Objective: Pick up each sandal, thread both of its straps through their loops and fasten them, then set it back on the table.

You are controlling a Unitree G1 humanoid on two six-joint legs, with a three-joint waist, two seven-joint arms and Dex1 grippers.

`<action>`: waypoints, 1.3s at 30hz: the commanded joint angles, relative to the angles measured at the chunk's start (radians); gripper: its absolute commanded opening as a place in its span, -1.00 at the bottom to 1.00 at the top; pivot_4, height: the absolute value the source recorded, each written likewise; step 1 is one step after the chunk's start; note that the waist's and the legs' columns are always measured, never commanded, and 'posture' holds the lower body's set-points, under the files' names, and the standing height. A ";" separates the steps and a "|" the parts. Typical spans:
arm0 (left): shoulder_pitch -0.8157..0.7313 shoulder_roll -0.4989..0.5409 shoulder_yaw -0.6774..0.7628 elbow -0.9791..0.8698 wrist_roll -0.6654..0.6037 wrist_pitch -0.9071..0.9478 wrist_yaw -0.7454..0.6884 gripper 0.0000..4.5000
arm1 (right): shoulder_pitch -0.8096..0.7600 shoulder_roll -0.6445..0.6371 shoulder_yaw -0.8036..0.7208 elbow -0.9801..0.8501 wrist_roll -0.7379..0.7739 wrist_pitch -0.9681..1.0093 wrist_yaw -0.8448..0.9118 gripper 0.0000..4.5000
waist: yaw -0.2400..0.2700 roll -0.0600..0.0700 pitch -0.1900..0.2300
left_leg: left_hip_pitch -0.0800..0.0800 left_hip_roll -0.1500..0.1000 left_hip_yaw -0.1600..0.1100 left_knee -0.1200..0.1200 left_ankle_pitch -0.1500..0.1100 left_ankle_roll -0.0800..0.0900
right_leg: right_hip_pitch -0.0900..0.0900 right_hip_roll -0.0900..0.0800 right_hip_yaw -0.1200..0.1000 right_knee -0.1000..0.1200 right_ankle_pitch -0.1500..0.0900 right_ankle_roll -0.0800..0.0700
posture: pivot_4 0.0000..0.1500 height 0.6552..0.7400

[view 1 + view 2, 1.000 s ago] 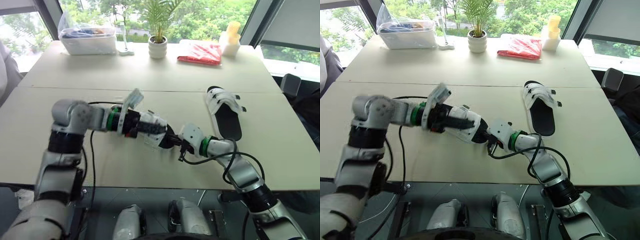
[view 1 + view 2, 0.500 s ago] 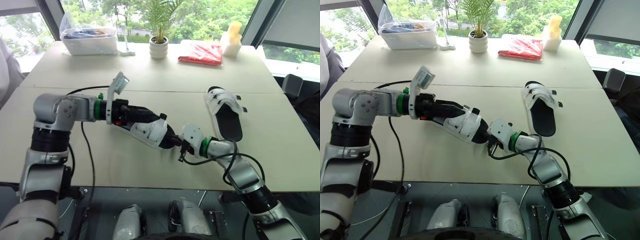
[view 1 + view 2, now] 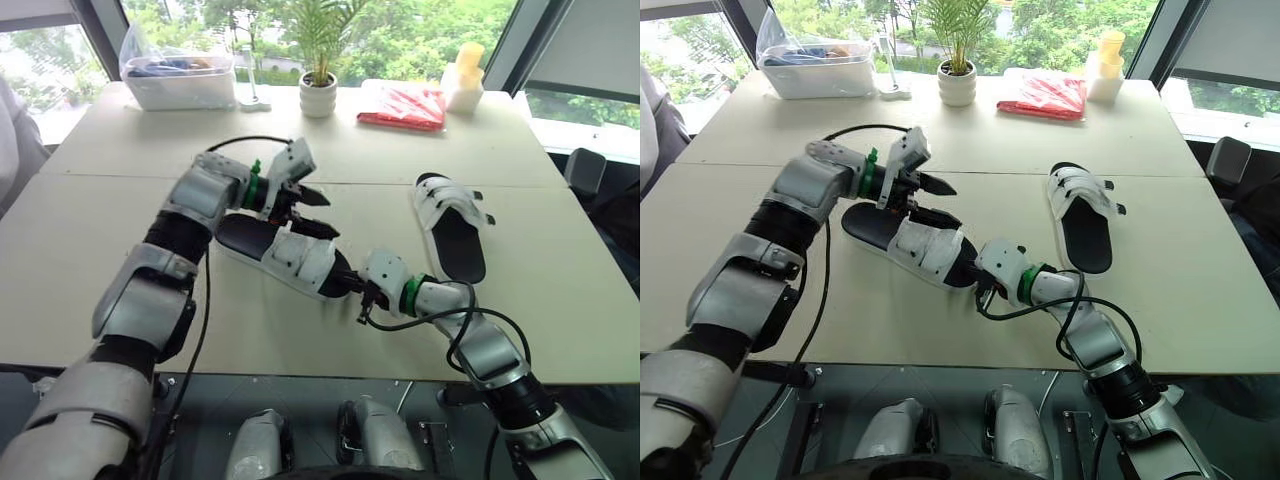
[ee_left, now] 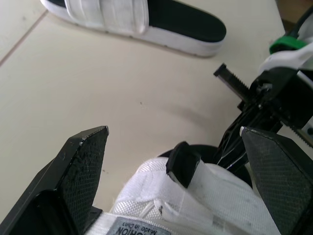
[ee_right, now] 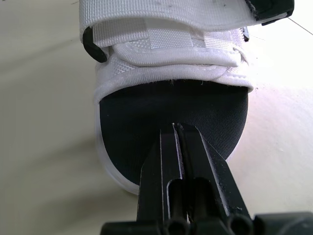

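Note:
The near sandal (image 3: 285, 257), black sole with white straps, lies flat on the table (image 3: 120, 260). My left gripper (image 3: 318, 214) hovers open just above its straps, one finger on each side of the strap's black end tab (image 4: 182, 162). My right gripper (image 3: 362, 292) is shut, and its fingertips (image 5: 180, 142) rest on the black footbed at the toe. The second sandal (image 3: 450, 226) lies further right with its straps across it, and shows again in the left wrist view (image 4: 112, 12).
Along the table's far edge stand a clear box (image 3: 178, 80), a potted plant (image 3: 318, 95), a red packet (image 3: 402, 105) and a yellow-and-white bottle (image 3: 462, 75). A seam (image 3: 130, 176) crosses the table behind the sandals. A chair (image 3: 582, 166) stands at the right.
My left gripper drew back shut, then opened as it swung in over the near sandal's straps. The sandal now lies flat. The right arm stayed put.

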 commanded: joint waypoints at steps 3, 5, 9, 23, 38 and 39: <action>-0.056 -0.023 0.041 0.088 0.028 -0.013 -0.062 0.59 | 0.068 -0.015 0.090 0.134 -0.047 0.094 0.023 -1.00 | 0.001 0.000 0.000 | 0.000 0.000 0.000 0.000 -0.003 0.005 | 0.000 0.000 0.000 0.000 0.000 0.000 | 1.00 0.74; -0.068 -0.029 0.071 0.094 0.006 0.022 -0.093 0.20 | 0.070 -0.013 0.092 0.134 -0.048 0.094 0.021 -1.00 | 0.000 -0.001 0.000 | 0.000 0.000 0.000 0.000 -0.003 0.005 | 0.000 0.000 0.000 0.000 0.000 0.000 | 1.00 0.74; -0.076 -0.020 0.104 0.076 -0.014 0.082 -0.158 -0.69 | 0.072 -0.012 0.094 0.134 -0.049 0.092 0.020 -1.00 | -0.001 -0.001 0.000 | 0.000 0.000 0.000 0.000 -0.002 0.004 | 0.000 0.000 0.000 0.000 0.000 0.000 | 1.00 0.74; -0.136 -0.111 0.138 0.281 0.089 0.005 -0.008 -0.95 | 0.082 -0.016 0.094 0.127 -0.051 0.091 0.017 -1.00 | 0.000 -0.002 0.000 | 0.000 0.000 0.000 0.000 -0.001 0.001 | 0.000 0.000 0.000 0.000 0.000 0.000 | 1.00 0.74; -0.144 -0.105 0.211 0.381 0.159 -0.096 0.100 -0.19 | 0.087 -0.020 0.093 0.119 -0.051 0.091 0.015 -1.00 | 0.000 -0.002 -0.001 | 0.001 0.000 0.000 0.000 0.000 0.001 | 0.001 0.000 0.000 0.000 0.000 0.000 | 1.00 0.74; -0.153 -0.099 0.233 0.372 0.142 -0.095 0.078 0.02 | 0.088 -0.020 0.093 0.119 -0.051 0.091 0.015 -1.00 | 0.000 -0.002 -0.001 | 0.001 0.000 0.000 0.000 0.000 0.001 | 0.001 0.000 0.000 0.000 0.000 0.000 | 1.00 0.74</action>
